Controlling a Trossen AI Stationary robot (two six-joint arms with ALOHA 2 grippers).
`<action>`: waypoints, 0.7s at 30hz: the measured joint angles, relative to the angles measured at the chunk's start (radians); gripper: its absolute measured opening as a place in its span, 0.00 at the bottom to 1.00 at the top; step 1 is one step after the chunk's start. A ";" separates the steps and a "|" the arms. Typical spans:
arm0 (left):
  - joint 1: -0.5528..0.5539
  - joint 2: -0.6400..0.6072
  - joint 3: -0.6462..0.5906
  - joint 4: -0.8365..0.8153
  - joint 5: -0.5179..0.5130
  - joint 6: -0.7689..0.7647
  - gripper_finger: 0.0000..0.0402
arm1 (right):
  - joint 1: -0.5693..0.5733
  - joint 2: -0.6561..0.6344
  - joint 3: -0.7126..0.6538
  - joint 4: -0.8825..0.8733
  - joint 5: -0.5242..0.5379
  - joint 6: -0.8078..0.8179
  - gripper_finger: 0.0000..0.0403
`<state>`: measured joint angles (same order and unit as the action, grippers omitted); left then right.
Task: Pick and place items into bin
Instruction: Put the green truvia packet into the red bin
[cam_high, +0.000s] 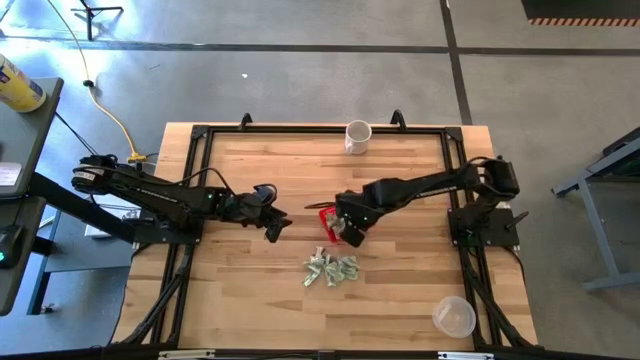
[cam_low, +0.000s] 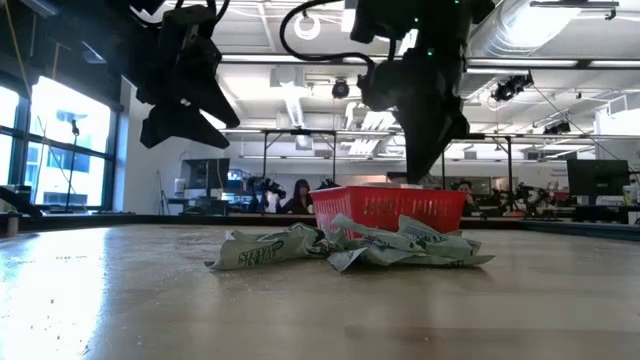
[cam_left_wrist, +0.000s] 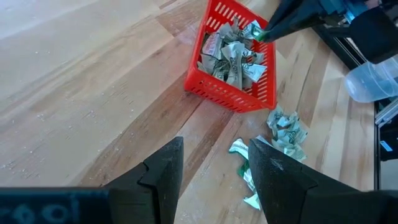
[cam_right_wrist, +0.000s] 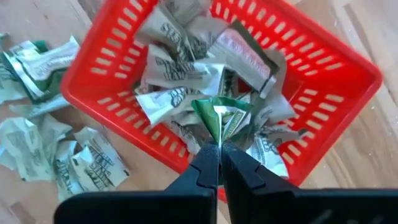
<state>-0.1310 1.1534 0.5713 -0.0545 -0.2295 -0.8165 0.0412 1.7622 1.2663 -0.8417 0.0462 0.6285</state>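
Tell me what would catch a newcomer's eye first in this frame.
The bright red basket near the table's centre stands out, already heaped with crumpled green-and-white wrappers. The right gripper hangs directly over it, shut on one folded wrapper. A loose pile of wrappers lies on the wood beside the basket, toward the front edge, while the left gripper hovers open to the basket's left.

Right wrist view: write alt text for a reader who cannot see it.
The right gripper, fingers shut on a folded green-and-white paper piece, holds it over a red basket already heaped with crumpled pieces. More crumpled pieces lie loose on the wooden table beside the basket.
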 joint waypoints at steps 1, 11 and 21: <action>0.000 0.000 0.000 0.000 -0.001 0.000 0.53 | -0.004 0.000 0.000 0.001 0.003 -0.002 0.00; 0.000 0.000 0.000 0.000 -0.001 0.000 0.53 | -0.109 0.005 0.000 0.008 -0.144 0.022 0.01; 0.000 0.000 0.000 0.000 -0.001 0.000 0.53 | -0.067 0.005 0.000 0.116 -0.160 0.041 0.33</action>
<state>-0.1310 1.1537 0.5713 -0.0545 -0.2306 -0.8165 -0.0255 1.7672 1.2663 -0.7258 -0.1135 0.6695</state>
